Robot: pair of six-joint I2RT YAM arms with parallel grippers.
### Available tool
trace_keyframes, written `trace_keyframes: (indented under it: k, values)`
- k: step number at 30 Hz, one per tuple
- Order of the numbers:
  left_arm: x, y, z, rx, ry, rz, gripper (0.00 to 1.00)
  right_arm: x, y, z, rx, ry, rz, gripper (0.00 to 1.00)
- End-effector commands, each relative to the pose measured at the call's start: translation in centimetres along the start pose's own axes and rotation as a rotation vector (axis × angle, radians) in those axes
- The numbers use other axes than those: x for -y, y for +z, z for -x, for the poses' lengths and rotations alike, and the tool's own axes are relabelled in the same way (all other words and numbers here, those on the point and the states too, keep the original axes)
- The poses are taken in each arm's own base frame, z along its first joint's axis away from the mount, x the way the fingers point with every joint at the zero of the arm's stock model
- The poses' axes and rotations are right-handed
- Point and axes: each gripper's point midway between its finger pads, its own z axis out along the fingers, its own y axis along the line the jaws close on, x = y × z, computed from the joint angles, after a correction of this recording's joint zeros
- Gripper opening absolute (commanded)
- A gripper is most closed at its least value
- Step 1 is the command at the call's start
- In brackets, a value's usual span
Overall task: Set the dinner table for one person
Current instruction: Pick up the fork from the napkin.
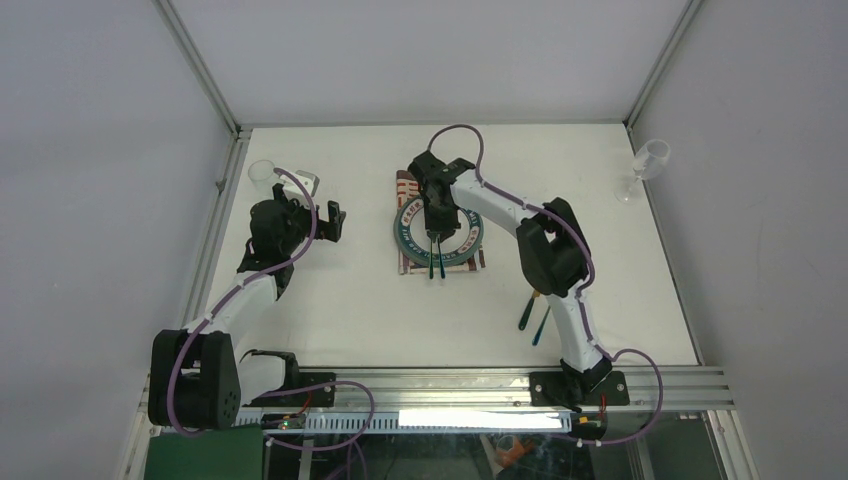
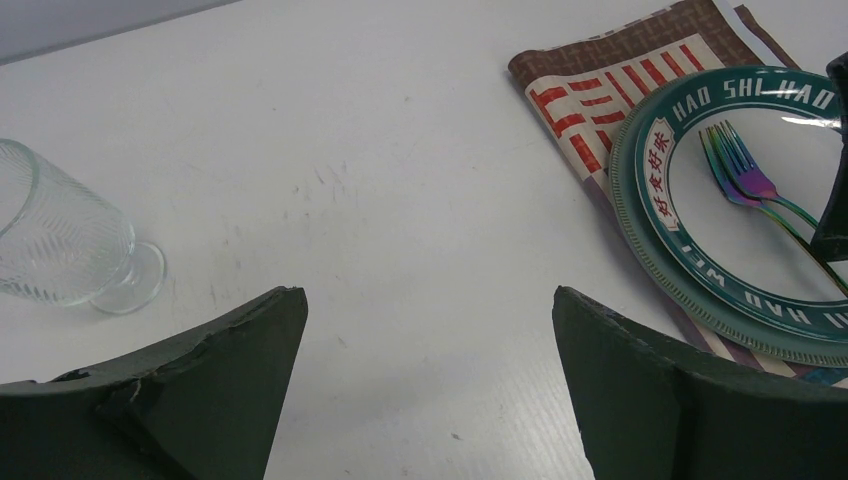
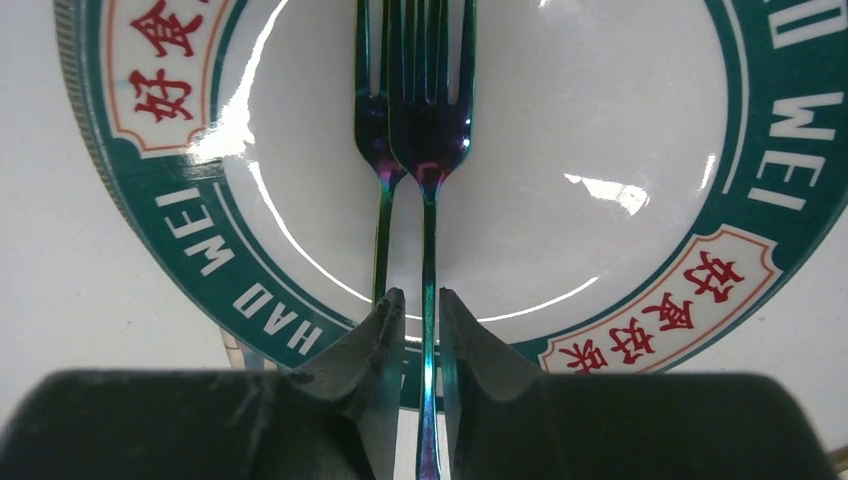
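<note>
The white dinner table (image 1: 350, 310) bears a striped placemat (image 1: 405, 183) with a green-rimmed plate (image 1: 468, 240) on it. Two iridescent forks (image 1: 437, 262) lie on the plate, handles pointing toward the near edge. My right gripper (image 1: 437, 215) hovers over the plate. In the right wrist view its jaws (image 3: 422, 295) are closing around the handle of the right fork (image 3: 430, 140), with the other fork (image 3: 372, 120) just to its left. My left gripper (image 1: 328, 222) is open and empty (image 2: 430, 292) above bare table (image 2: 380, 150), left of the plate (image 2: 650, 200).
A clear ribbed tumbler (image 1: 262, 172) stands at the far left, also in the left wrist view (image 2: 60, 245). A stemmed glass (image 1: 650, 160) stands at the far right corner. Two more dark utensils (image 1: 532, 315) lie beside the right arm. Aluminium rails edge the table.
</note>
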Motion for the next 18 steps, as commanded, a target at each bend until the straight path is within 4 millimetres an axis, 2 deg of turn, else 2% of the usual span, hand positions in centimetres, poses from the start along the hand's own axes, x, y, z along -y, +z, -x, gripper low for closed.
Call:
trace_keyframes:
  k: [1,6,11,15,18]
  values:
    - [-0.3,-0.2,2.3,0.070,0.032,0.012,0.99,-1.2,-0.5,1.3,0.028,0.006,0.041,0.21]
    - [-0.3,-0.2,2.3,0.068,0.031,0.011,0.99,-1.2,0.3,1.0,0.015,0.001,0.034,0.19]
    - [-0.3,-0.1,2.1,0.063,0.032,0.013,0.99,-1.0,1.0,0.8,0.007,-0.002,0.016,0.02]
    - [-0.3,-0.1,2.1,0.062,0.030,0.012,0.99,-0.7,0.4,1.1,0.033,-0.010,-0.004,0.00]
    - [-0.4,0.0,2.1,0.060,0.031,0.016,0.99,-0.7,-0.7,1.5,0.076,-0.034,-0.029,0.00]
